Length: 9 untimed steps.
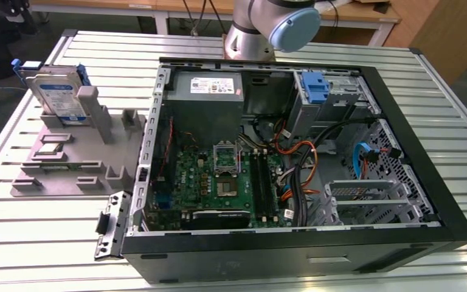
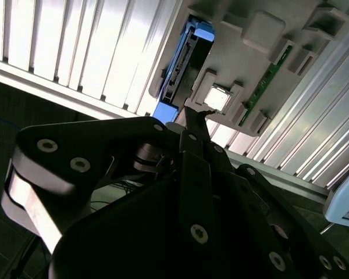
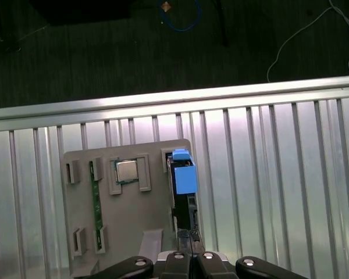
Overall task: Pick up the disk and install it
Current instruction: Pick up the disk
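Observation:
The disk (image 1: pixel 59 94), a silver drive with a white-and-blue label in a blue frame, stands upright on its edge in a slot of the grey holder (image 1: pixel 71 164), on the table at the exterior view's left, beside the open computer case (image 1: pixel 428 182). Both wrist views look down on it edge-on, with its blue frame (image 3: pixel 183 177) (image 2: pixel 186 55) uppermost. My gripper (image 3: pixel 189 235) (image 2: pixel 196 113) hangs well above the disk and clear of it. Its fingers are pressed together with nothing between them.
The grey holder (image 3: pixel 134 232) also carries a square silver chip (image 3: pixel 126 171) and a green memory stick (image 3: pixel 95 197). Inside the case are a grey power supply (image 1: pixel 205 88), a green motherboard (image 1: pixel 217 182), loose cables, a blue latch piece (image 1: pixel 316 88) and a metal drive cage (image 1: pixel 363 198). The slatted table's edge (image 3: pixel 174 102) runs just beyond the holder.

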### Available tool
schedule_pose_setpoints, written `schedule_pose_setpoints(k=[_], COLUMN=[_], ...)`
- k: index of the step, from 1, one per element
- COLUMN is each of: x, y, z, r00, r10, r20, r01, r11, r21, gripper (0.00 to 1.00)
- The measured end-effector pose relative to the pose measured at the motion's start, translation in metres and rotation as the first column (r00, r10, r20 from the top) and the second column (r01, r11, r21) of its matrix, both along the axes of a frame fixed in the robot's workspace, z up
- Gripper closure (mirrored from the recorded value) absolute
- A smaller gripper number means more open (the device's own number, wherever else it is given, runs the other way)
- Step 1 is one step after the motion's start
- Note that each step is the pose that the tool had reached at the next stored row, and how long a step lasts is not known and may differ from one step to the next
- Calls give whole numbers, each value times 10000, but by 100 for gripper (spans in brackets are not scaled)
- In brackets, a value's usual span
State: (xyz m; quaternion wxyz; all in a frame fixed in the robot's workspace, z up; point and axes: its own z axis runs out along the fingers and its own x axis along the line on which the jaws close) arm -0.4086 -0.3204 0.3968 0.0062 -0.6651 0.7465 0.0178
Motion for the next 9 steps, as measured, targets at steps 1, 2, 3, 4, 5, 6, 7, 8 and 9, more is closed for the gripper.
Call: schedule_pose_setpoints(k=[1, 2, 3, 4, 5, 6, 7, 8, 9], x=[0, 1, 0, 0, 0, 0, 1, 1, 1], y=[0, 0, 0, 0, 0, 0, 0, 0, 0], z=[-7, -21, -24, -23, -24, -24, -26, -32, -36], r00=[10000, 10000, 10000, 10000, 10000, 10000, 10000, 10000, 10000], r10=[0, 0, 0, 0, 0, 0, 0, 0, -1], r20=[1, 8, 9, 9, 9, 9, 9, 9, 9], r01=[0, 0, 0, 0, 0, 0, 0, 0, 1], r11=[10000, 10000, 10000, 10000, 10000, 10000, 10000, 10000, 10000], r21=[0, 1, 0, 0, 0, 0, 0, 0, 0], gripper=[90, 90, 90, 90, 90, 90, 90, 90, 90])
